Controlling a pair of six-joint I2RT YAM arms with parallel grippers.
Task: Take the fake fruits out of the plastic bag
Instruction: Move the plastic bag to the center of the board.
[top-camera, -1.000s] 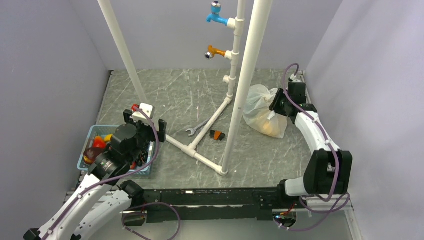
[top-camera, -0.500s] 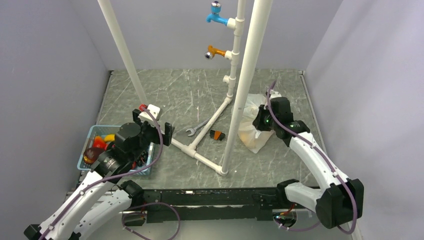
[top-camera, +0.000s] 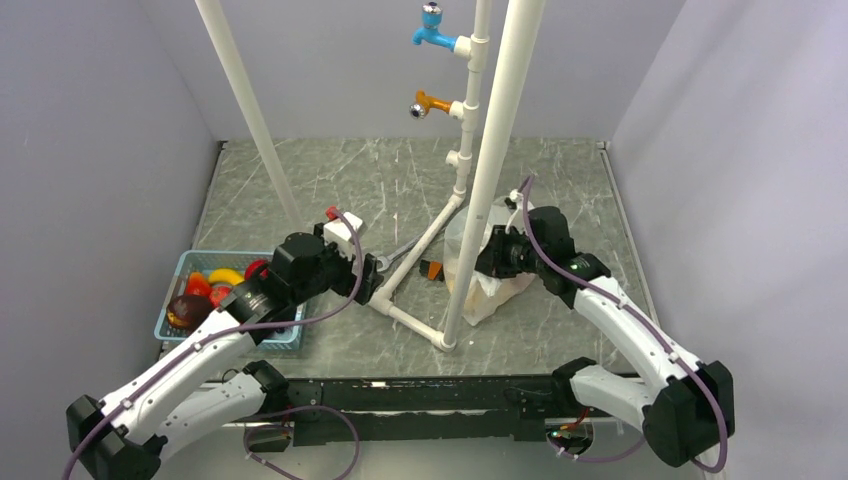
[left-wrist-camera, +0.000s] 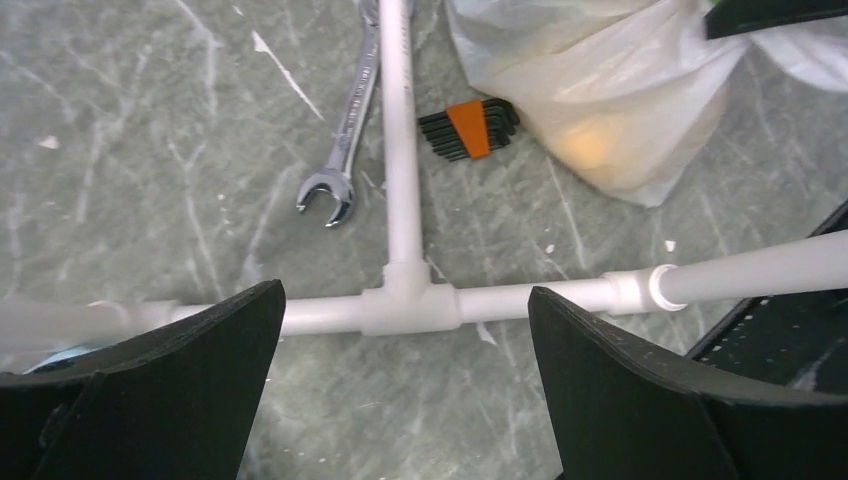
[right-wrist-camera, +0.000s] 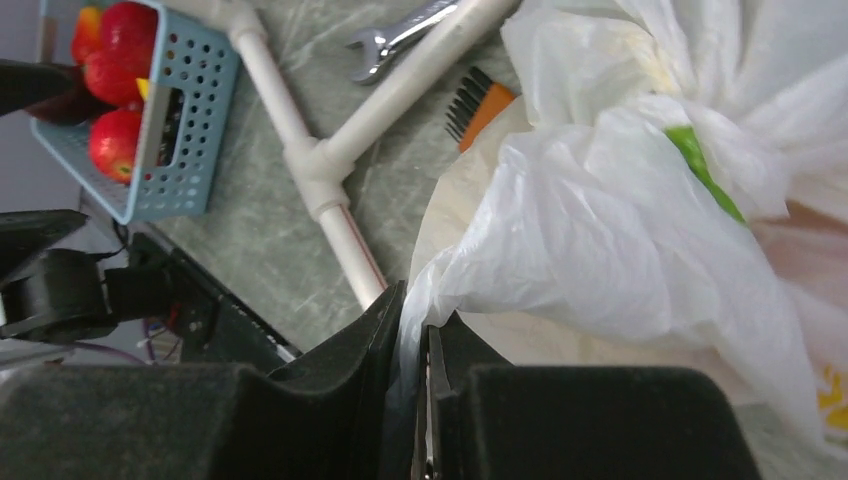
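The translucent white plastic bag lies right of the upright white pipe, with an orange glow showing through it and a green piece inside. My right gripper is shut on a fold of the bag and holds it up. My left gripper is open and empty above the floor pipe tee, left of the bag. Red and yellow fake fruits lie in the light-blue basket at the left; they also show in the right wrist view.
A white pipe frame lies on the table with a tall upright pipe between my arms. A wrench and an orange-and-black hex key set lie by the pipe. Blue and orange taps hang at the back.
My right gripper has dragged the bag left and nearer, up to the upright pipe. My left arm has swung right from over the basket to above the floor pipe.
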